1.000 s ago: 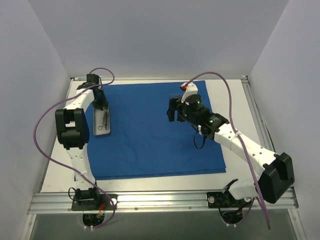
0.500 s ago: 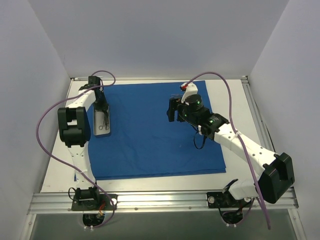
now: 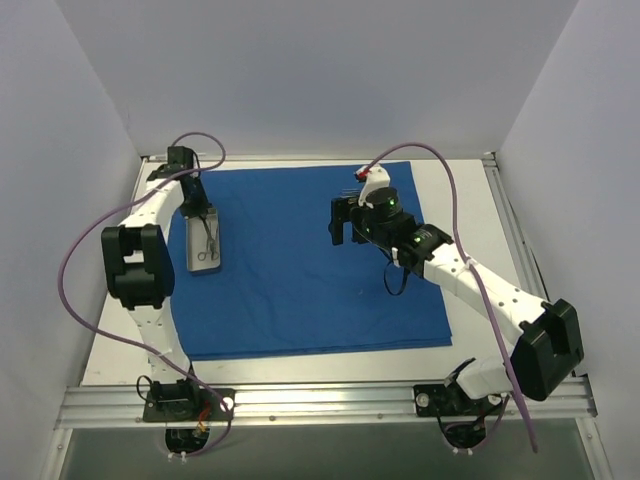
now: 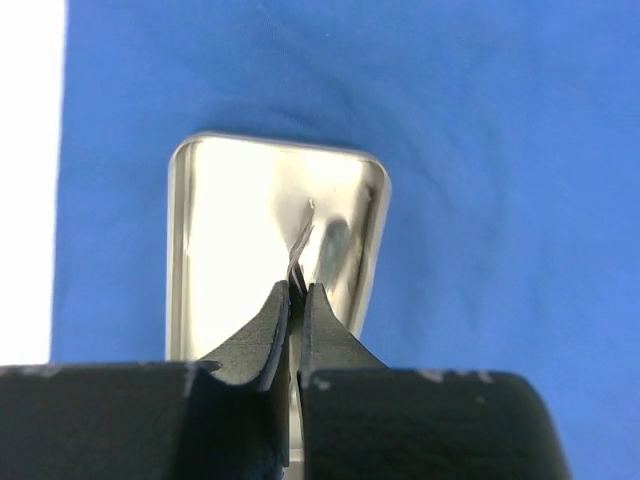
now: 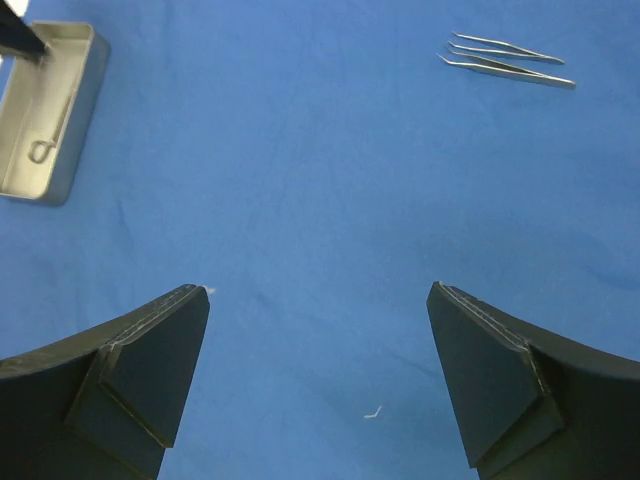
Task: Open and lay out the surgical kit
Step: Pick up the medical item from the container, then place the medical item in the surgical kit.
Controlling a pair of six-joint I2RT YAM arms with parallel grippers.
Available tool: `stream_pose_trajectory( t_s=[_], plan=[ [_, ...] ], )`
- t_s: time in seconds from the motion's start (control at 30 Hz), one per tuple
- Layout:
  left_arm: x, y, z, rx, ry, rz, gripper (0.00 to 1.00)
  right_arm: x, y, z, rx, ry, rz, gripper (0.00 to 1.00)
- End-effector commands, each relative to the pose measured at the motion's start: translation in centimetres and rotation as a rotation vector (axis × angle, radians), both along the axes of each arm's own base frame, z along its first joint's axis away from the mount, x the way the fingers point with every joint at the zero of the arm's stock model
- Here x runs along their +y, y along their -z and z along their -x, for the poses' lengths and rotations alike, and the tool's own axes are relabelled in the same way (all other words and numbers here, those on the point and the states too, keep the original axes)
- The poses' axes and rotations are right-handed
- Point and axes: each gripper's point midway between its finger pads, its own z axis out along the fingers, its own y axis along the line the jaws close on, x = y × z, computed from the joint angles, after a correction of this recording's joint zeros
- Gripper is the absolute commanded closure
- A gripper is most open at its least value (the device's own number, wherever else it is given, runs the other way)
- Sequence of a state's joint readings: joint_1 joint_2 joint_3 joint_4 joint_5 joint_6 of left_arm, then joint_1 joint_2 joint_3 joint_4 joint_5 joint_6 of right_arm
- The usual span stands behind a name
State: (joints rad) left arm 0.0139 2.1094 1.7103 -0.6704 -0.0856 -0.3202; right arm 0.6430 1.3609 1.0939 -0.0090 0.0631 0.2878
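The royal-blue cloth (image 3: 300, 270) lies spread flat on the table. The small pale metal tray (image 3: 190, 256) sits on its left edge, with a thin ring-handled instrument (image 3: 206, 243) in it. My left gripper (image 3: 196, 212) is over the tray's far end. In the left wrist view its jaws (image 4: 297, 290) are shut on a thin metal instrument (image 4: 304, 232) above the tray (image 4: 230, 230). My right gripper (image 3: 342, 222) hovers open and empty above the cloth's middle (image 5: 318, 300). A pair of tweezers (image 5: 505, 58) lies on the cloth beyond it.
White walls close in at the back and both sides. The bare white table (image 3: 470, 200) shows right of the cloth. The metal frame rail (image 3: 320, 400) runs along the near edge. The tray and the left fingers (image 5: 20, 38) show at the upper left of the right wrist view.
My left arm's elbow has swung left and its gripper has shifted slightly over the tray's far end. My right gripper has drifted a little to the left.
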Motion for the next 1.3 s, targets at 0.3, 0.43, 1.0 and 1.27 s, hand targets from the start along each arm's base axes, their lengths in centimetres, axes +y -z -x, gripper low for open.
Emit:
stream_pose_trajectory(
  t_s=[0.3,0.43,1.0,1.27],
  plan=[
    [-10.4,-17.6,5.7,-0.462,0.255,0.220,0.98,8.7,-3.8,0.0,-0.021,-0.384,-0.184,0.20],
    [-14.6,-19.2,8.9,-0.512,0.338,0.329,0.98,11.7,-4.8,0.4,-0.022,-0.481,-0.288,0.27],
    [-19.9,-22.7,14.8,-0.634,0.348,0.518,0.98,17.2,-5.6,4.0,-0.042,-0.629,-0.422,0.44],
    [-20.1,-23.3,15.1,-0.646,0.348,0.527,0.98,17.8,-4.2,3.7,-0.014,-0.615,-0.420,0.55]
  ],
)
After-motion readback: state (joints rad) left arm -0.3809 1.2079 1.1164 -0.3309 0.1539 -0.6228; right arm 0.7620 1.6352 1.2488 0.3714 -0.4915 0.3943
